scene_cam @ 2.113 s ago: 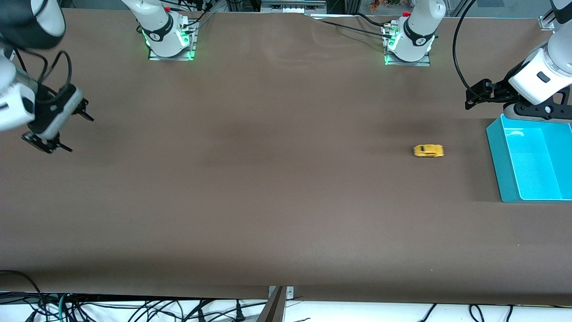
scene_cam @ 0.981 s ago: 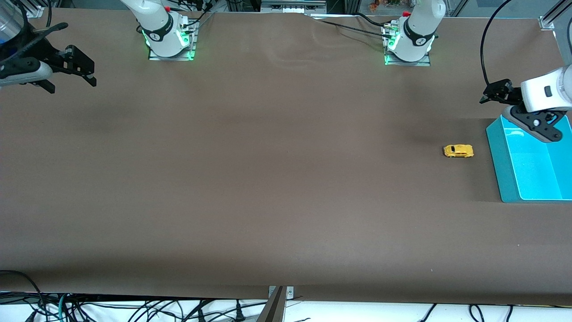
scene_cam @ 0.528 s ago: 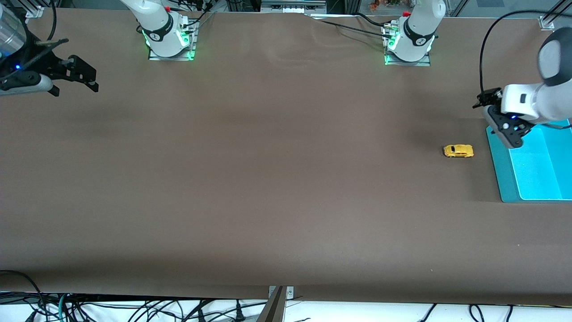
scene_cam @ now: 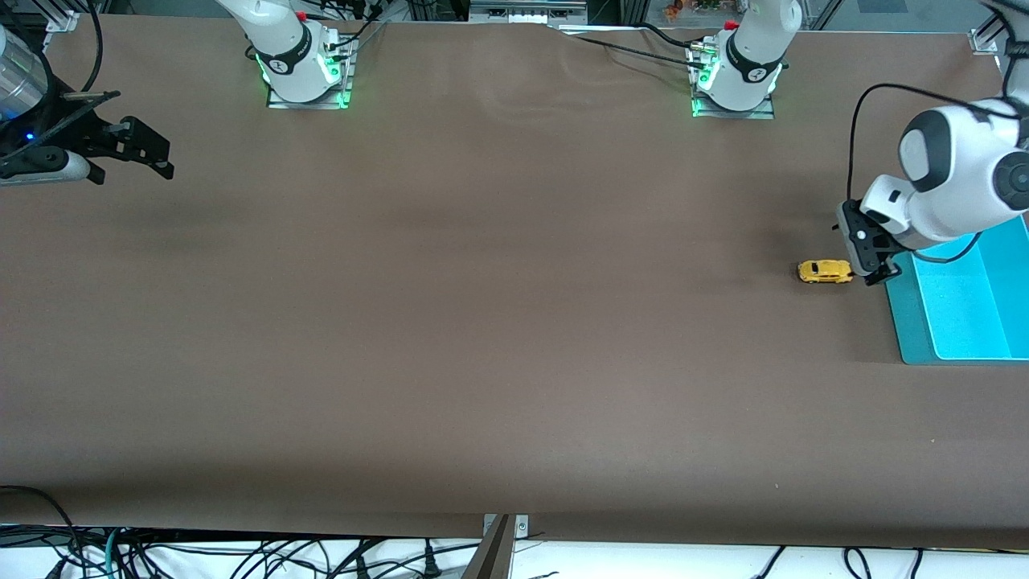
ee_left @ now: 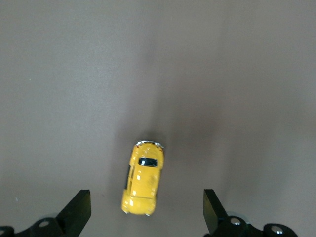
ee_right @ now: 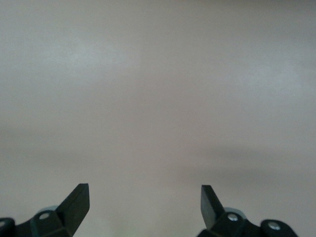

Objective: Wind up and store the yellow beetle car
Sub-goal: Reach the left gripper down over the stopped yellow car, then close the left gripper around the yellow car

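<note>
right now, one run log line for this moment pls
phase: reach | left gripper: open, over table beside yellow beetle car, not touching | car: on table next to teal bin | right gripper: open, waiting

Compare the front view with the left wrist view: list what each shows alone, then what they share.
Front view only: the teal plastic bin beside the car, both arm bases, and the open right gripper waiting at its end of the table.
Left wrist view only: the car's roof and dark window close up.
Both: the tiny yellow beetle car on the brown table, the open left gripper over it.
</note>
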### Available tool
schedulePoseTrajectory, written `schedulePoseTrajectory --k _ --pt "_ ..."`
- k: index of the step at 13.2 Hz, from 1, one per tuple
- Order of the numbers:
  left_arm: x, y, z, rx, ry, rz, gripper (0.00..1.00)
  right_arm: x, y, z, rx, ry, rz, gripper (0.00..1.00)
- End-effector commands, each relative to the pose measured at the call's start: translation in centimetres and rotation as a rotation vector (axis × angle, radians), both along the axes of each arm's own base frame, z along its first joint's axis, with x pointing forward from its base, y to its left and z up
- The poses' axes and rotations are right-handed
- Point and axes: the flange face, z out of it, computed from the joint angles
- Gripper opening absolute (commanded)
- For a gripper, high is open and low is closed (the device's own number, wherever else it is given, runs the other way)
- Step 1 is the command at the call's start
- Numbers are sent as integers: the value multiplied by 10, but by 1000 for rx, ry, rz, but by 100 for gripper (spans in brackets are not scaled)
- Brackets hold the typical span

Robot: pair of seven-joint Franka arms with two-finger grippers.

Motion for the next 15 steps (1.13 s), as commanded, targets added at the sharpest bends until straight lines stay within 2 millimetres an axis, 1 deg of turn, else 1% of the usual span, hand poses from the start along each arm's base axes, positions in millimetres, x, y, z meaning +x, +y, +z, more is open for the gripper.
schedulePoseTrajectory --k 1,3,5,6,8,10,12,15 --pt "5 18 -31 7 -30 -132 100 -3 2 11 -22 -32 0 100" --pt "4 21 -47 2 -24 -134 100 -4 0 14 -17 -34 -12 100" --pt "4 19 -66 7 -29 -149 100 -5 -18 14 -16 -27 -35 100" --pt "-1 18 -73 8 -42 -149 100 -5 -19 14 -16 -26 -35 100" --pt "-3 21 -79 8 -39 -144 100 -4 -19 14 -17 -23 -36 100" --pt "-8 22 -101 -5 -6 -140 100 -3 -18 14 -17 -24 -32 100" --pt "-8 25 -106 -2 -14 -136 100 -4 -14 15 -18 -24 -29 100" --pt "-10 33 -105 18 -9 -157 100 -4 -14 16 -18 -26 -24 100"
